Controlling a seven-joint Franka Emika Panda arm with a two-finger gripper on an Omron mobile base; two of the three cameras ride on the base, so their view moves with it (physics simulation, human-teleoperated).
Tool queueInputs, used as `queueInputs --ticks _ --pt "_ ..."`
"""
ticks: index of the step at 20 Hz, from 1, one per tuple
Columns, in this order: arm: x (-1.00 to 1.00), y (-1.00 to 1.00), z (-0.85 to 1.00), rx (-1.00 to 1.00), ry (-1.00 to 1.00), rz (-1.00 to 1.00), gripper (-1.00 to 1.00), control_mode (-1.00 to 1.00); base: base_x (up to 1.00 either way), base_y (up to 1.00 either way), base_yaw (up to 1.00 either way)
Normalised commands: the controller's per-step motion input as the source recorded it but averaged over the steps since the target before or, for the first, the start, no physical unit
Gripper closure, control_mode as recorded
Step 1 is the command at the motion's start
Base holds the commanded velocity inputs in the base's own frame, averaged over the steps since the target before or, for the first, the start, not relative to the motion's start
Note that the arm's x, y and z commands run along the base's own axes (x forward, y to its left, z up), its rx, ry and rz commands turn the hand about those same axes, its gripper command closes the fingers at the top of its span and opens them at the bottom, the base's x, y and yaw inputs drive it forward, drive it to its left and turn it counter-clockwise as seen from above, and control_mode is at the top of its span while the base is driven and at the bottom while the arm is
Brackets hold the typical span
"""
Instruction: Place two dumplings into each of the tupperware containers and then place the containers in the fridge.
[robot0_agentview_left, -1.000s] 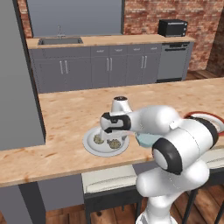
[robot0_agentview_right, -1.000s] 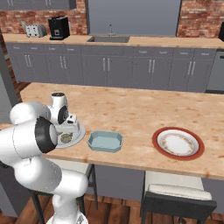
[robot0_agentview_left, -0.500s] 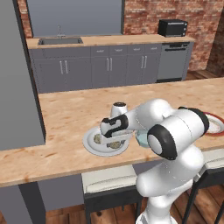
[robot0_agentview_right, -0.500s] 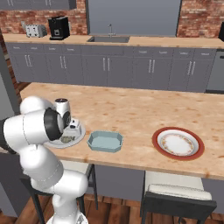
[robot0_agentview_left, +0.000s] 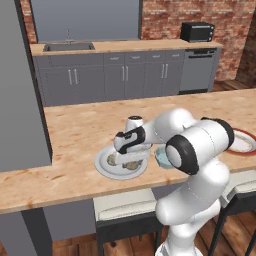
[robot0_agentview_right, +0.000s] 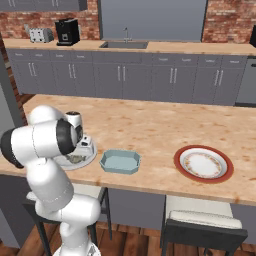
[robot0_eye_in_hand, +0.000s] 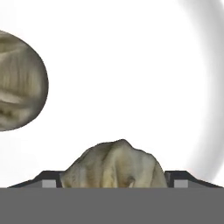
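Since the earlier frame your arm has dropped onto the plain grey round plate (robot0_agentview_left: 102, 165) and its jaws, spread a moment ago, have begun to narrow about a tan mottled dumpling (robot0_eye_in_hand: 114, 165) that sits between them; whether they pinch it you cannot tell. The light blue oblong tub (robot0_agentview_right: 120, 162) on the wooden counter (robot0_agentview_right: 165, 125) holds nothing; all filling and fridge steps remain

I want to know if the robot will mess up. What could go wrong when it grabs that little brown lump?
The small tan mottled dumpling sits between the two dark fingertips, so it could squash or slip as they close. Another mottled dumpling lies close by on the round grey plate and might get nudged. The light blue oblong tub sits beside the plate, so a careless lift could bump it.
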Motion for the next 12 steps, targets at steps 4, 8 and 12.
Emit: queueInputs --ticks 4,8,12 --pt "0.01 0.0 0.0 0.0 0.03 0.0 1.0 -1.0 0.0 0.0 0.0" --pt "0.02 -0.04 0.56 0.0 0.0 0.0 1.0 -1.0 0.0 0.0 0.0" --pt "-0.17 -0.48 0.82 0.0 0.0 0.0 1.0 -1.0 0.0 0.0 0.0"
